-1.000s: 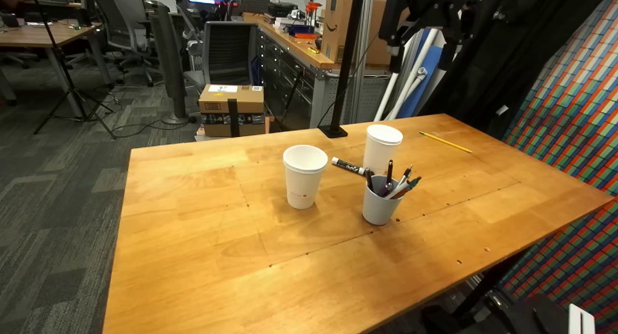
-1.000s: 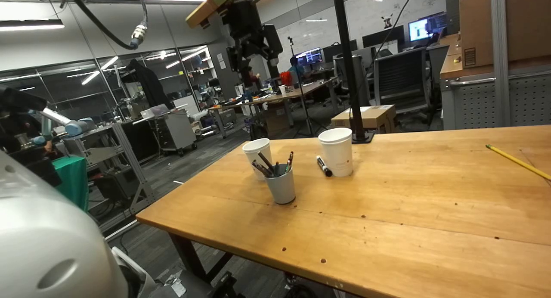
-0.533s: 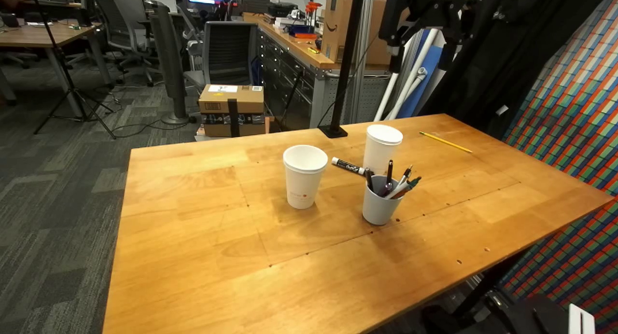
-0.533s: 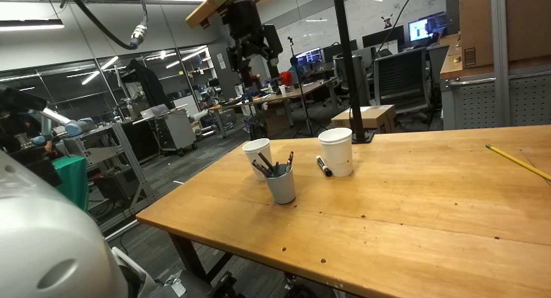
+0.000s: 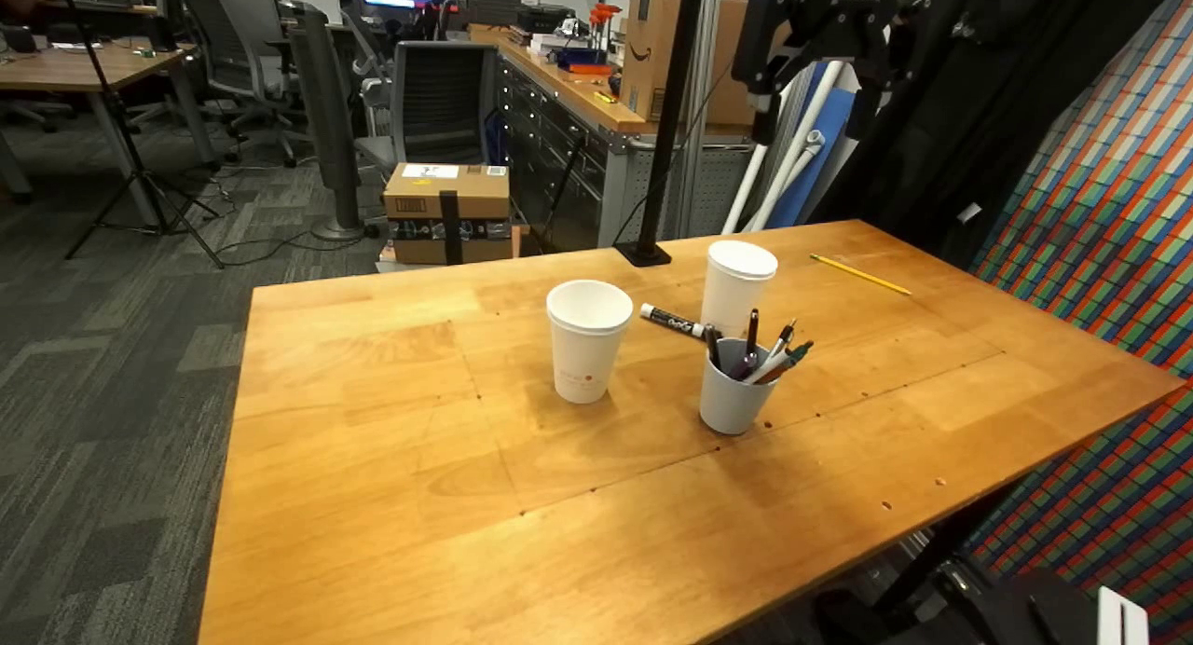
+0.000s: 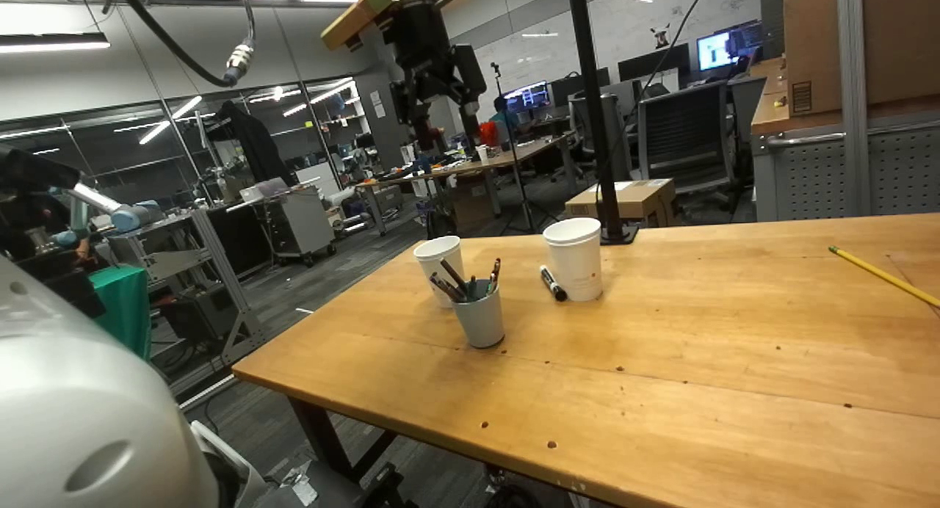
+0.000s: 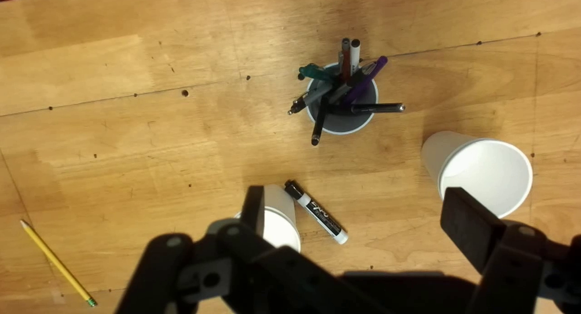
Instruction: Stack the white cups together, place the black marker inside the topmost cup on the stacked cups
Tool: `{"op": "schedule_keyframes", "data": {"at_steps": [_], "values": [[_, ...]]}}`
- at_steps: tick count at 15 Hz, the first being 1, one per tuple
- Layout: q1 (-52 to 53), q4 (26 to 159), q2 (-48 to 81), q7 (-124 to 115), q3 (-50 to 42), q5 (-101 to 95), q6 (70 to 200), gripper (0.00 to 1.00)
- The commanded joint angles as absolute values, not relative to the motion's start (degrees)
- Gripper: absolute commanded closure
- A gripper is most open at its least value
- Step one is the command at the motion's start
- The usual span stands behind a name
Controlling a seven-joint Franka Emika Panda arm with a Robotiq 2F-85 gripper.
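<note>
Two white cups stand upright and apart on the wooden table. The cup (image 5: 582, 361) with a small red mark facing that view appears at right in the wrist view, its mouth (image 7: 492, 175) facing up. The second cup (image 6: 576, 269) is nearer the pole; in the wrist view a finger partly covers this cup (image 7: 282, 230). The black marker (image 7: 320, 216), with a white end, lies flat between the cups, its black cap close against the second cup; contact is unclear. High above the table, my gripper (image 5: 814, 123) hangs open. Nothing sits between its fingers in the wrist view (image 7: 361, 216).
A small grey holder (image 5: 732, 407) full of pens stands close to both cups, pens sticking out sideways. Behind the cups rises a black pole (image 5: 664, 160) from the table's back edge. A yellow pencil (image 5: 859, 274) lies off to one side.
My gripper has sunk a very little and shifted slightly; it stays open throughout. Cups, marker and pen holder have not moved.
</note>
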State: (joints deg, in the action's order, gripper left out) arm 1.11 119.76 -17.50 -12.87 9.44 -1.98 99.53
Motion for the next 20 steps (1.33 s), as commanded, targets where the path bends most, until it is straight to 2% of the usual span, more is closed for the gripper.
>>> {"op": "schedule_keyframes", "data": {"at_steps": [1,10,20], "values": [[1.92,119.48,-16.0,-9.28,6.8,-0.49,104.16,0.0],[1.6,119.16,-9.58,8.46,0.23,6.45,112.65,0.0],[3.83,119.94,-4.7,27.49,0.89,14.37,115.27,0.0]]}}
